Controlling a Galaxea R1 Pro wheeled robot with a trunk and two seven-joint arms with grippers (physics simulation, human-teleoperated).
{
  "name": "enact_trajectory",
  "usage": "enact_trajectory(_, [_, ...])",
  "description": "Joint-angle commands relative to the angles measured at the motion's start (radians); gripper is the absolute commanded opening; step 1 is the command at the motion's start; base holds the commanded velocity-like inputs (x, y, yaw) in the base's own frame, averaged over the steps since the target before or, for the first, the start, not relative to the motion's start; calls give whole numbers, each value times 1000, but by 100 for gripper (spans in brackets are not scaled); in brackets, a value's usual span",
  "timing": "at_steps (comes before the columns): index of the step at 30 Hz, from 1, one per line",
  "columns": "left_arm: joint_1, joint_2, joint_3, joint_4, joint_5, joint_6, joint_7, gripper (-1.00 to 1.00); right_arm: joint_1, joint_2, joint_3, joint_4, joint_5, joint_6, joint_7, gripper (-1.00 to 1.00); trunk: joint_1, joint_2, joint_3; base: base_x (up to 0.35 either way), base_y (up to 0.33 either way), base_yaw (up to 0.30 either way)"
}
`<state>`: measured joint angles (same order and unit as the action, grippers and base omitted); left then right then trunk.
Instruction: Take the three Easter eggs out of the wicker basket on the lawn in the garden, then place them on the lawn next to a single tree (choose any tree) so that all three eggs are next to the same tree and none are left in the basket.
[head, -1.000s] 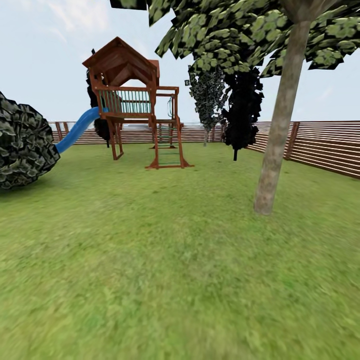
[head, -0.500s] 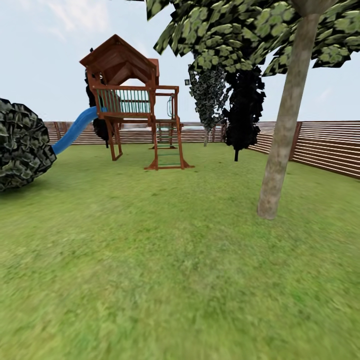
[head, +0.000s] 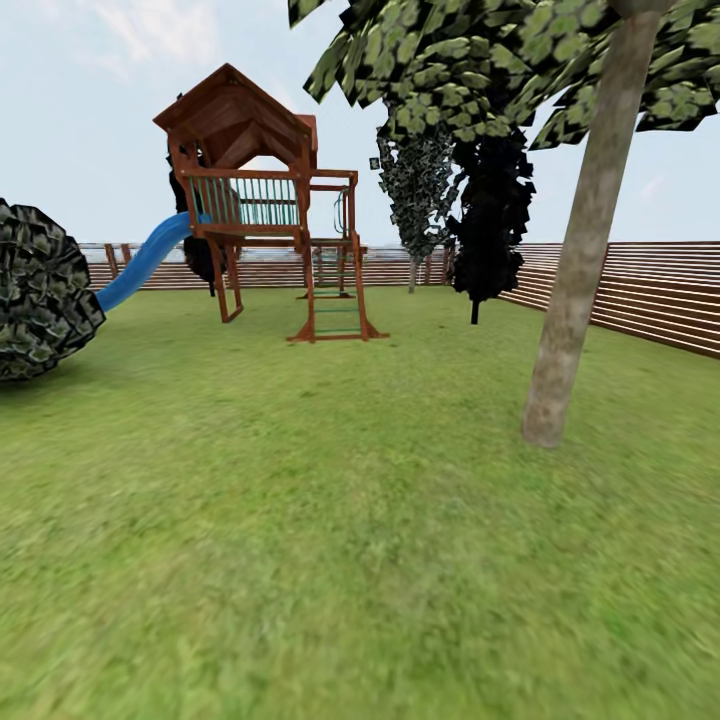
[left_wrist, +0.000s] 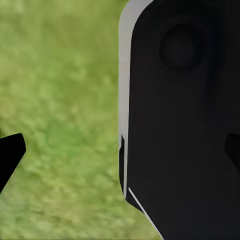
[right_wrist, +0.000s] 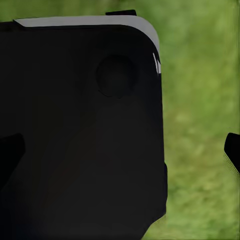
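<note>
The lawn (head: 300, 520) stretches ahead in the head view. A tree (head: 572, 300) with a pale grey-beige trunk and dark green leaf clumps stands on it at the right, a few metres off. The Easter eggs and the wicker basket are out of view. In the left wrist view, my left gripper (left_wrist: 120, 160) is open, its black fingertips (left_wrist: 10, 157) far apart at the picture's edges, over grass and a black robot panel (left_wrist: 180, 125). My right gripper (right_wrist: 120, 160) is open too, with nothing between its fingers.
A wooden play tower (head: 265, 200) with a blue slide (head: 140, 265) stands at the back. A round dark bush (head: 35, 290) sits at the left. A near-black tree (head: 490, 210) and a slatted fence (head: 640, 290) border the right and rear.
The whole head view has shifted: the tree trunk has slid right and grown slightly, and the bush has slid left. The camera has moved, not the things.
</note>
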<state>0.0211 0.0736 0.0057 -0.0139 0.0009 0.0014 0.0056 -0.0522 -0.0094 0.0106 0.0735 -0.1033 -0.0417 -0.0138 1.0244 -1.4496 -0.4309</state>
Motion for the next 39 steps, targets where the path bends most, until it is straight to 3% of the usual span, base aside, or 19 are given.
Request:
enact_trajectory(1, [0, 0, 0, -1, 0, 0, 1, 100, -1, 0, 2, 3, -10, -4, 0, 100, 1, 0, -1, 328, 0, 0])
enact_trajectory(39, [0, 0, 0, -1, 0, 0, 1, 100, -1, 0, 3, 3, -10, -4, 0, 100, 1, 0, -1, 328, 0, -13])
